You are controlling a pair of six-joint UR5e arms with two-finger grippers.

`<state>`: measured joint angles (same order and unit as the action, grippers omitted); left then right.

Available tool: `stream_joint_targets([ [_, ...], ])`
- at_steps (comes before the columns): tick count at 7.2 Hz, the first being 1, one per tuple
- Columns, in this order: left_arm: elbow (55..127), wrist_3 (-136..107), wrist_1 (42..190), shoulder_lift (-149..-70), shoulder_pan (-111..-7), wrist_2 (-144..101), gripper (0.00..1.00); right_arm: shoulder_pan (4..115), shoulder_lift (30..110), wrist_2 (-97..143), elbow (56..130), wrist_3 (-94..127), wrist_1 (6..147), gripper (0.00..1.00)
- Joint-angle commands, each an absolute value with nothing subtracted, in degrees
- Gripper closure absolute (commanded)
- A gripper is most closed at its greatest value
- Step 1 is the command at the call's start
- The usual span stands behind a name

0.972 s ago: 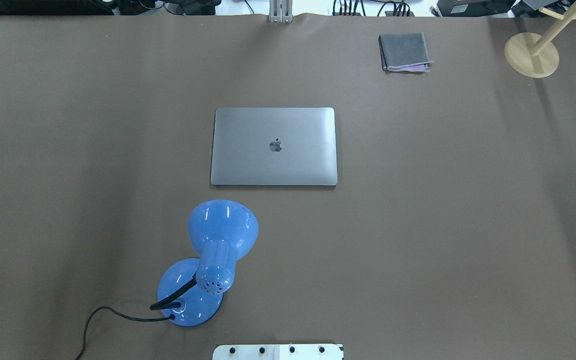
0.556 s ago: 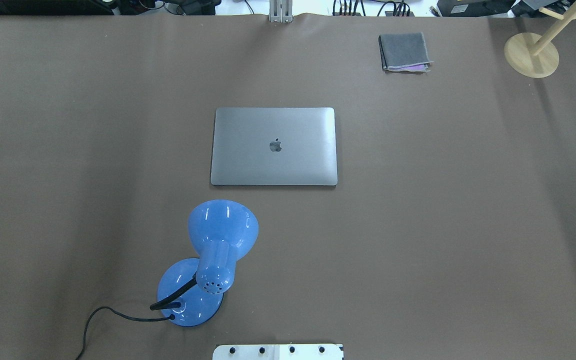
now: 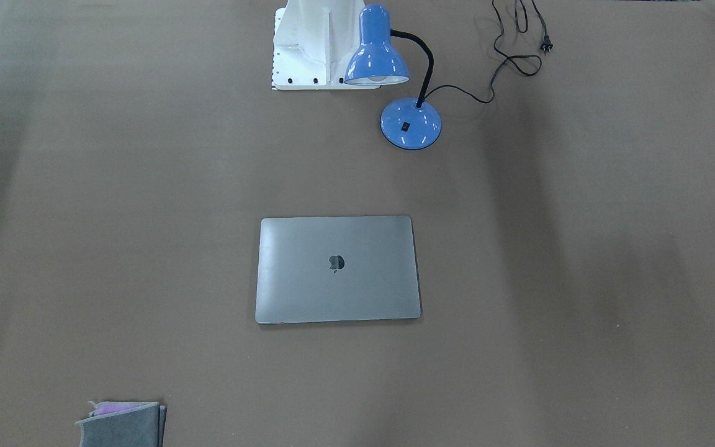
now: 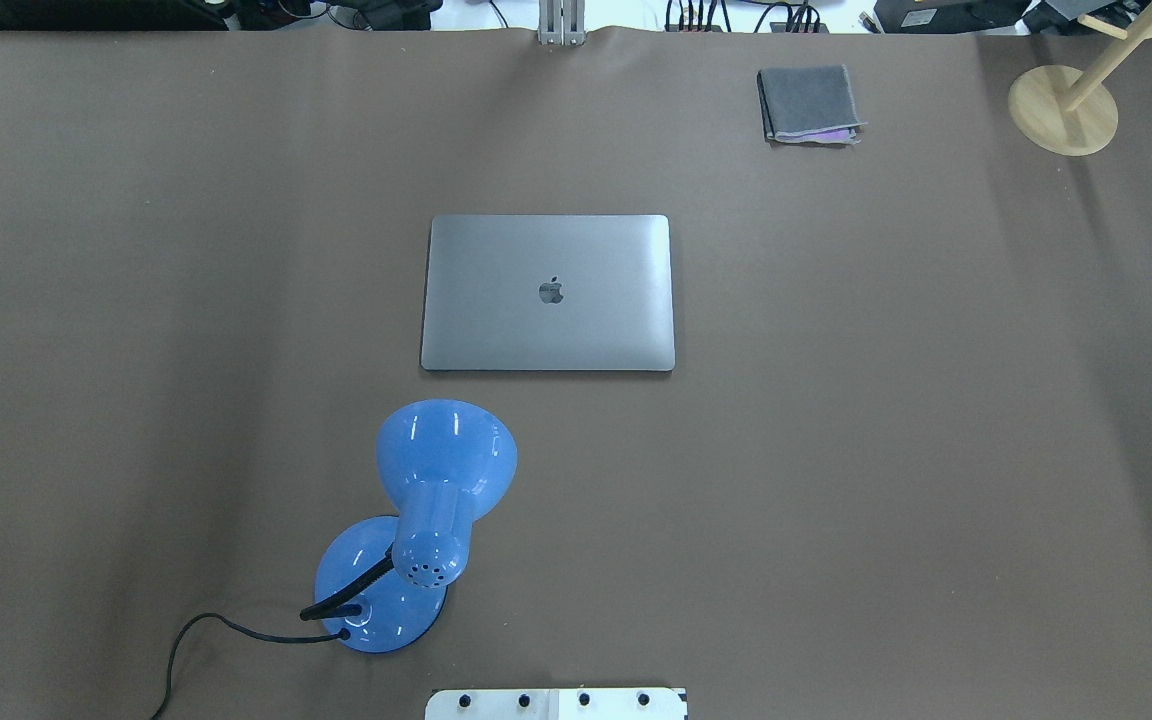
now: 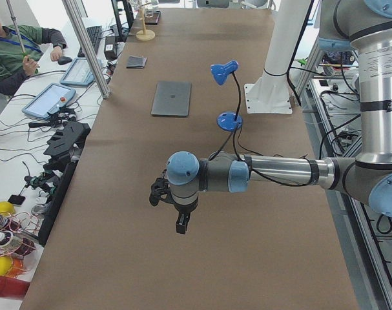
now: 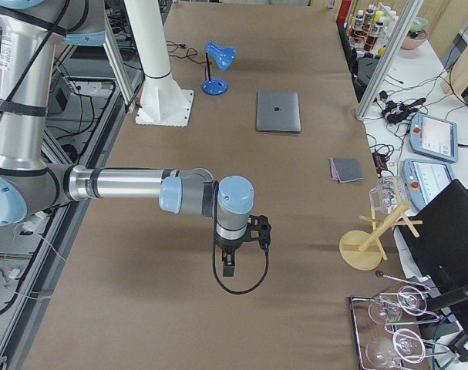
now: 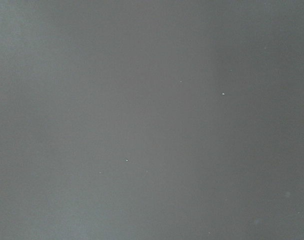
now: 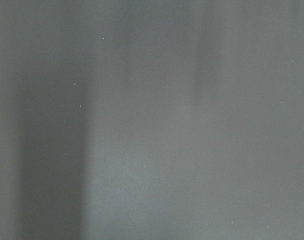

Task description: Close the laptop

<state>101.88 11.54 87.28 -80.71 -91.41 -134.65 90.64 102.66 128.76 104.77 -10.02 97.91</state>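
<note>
— Laptop (image 4: 548,292) first: where does it lie?
— Flat on the middle of the brown counter (image 4: 886,450), lid shut down on its base, with the dark apple logo facing up.

— And the left claw (image 5: 181,225)?
— It hangs above the counter's end on the robot's left, pointing down, well apart from the laptop. It shows only in the side view, so I cannot tell whether its fingers are apart or together.

— The right claw (image 6: 229,266)?
— Likewise, over the opposite end of the counter, pointing down, far from the laptop and touching nothing. Again I cannot tell how its fingers stand. Both wrist cameras see only plain counter surface.

— What sits around the laptop?
— A blue desk lamp (image 4: 416,520) stands on the robot's side of it, toward the left, its shade near the laptop's edge but apart. A folded grey cloth (image 4: 809,103) lies on the far side, off to the right. A wooden stand (image 4: 1063,108) occupies the far right corner.
</note>
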Motion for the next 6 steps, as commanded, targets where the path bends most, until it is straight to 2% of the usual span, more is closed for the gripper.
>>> stream_joint_targets([
  [1,102.0,11.5,87.3,-80.8,-91.4,-134.6,0.0,90.6,102.7,128.8,104.8,-10.0,97.9,0.0],
  [6,102.4,11.6,87.3,-80.8,-91.4,-134.6,0.0,90.5,102.6,128.8,104.8,-10.0,97.9,0.0],
])
